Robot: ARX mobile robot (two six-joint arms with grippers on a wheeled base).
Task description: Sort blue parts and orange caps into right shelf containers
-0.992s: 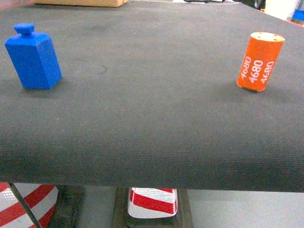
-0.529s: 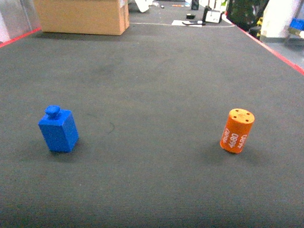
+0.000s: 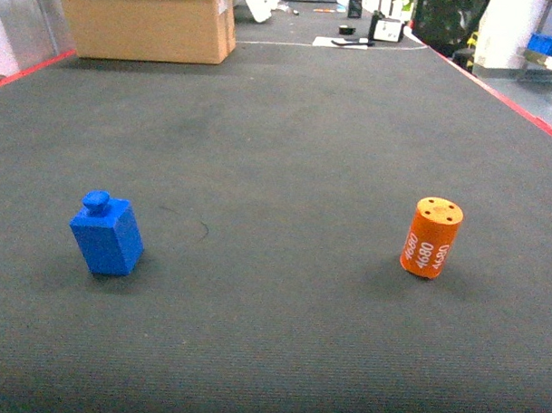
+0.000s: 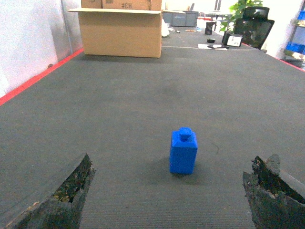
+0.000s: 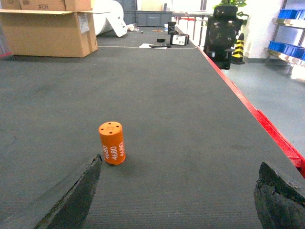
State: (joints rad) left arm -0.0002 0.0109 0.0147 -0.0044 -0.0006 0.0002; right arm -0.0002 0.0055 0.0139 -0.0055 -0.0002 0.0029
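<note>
Dark mat [image 3: 287,152]: blue part [image 4: 183,150] ahead between spread left hand [image 4: 167,200], orange cap [image 5: 112,142] before spread right hand [image 5: 176,200].

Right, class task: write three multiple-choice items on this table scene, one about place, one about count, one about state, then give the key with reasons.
1. In the head view, where does the blue part stand relative to the orange cap?
A. To its left
B. To its right
C. On top of it

2. How many orange caps stand on the black mat?
A. One
B. Two
C. Three

3. How do the left gripper jaws stand?
A. Shut on the blue part
B. Open, with nothing between them
C. Shut on the cardboard box

Key:
1. A, the blue part is at the left of the head view and the cap at the right.
2. A, only a single orange cylinder shows.
3. B, the left wrist view shows both jaws wide apart, the blue part standing ahead of them.
</note>
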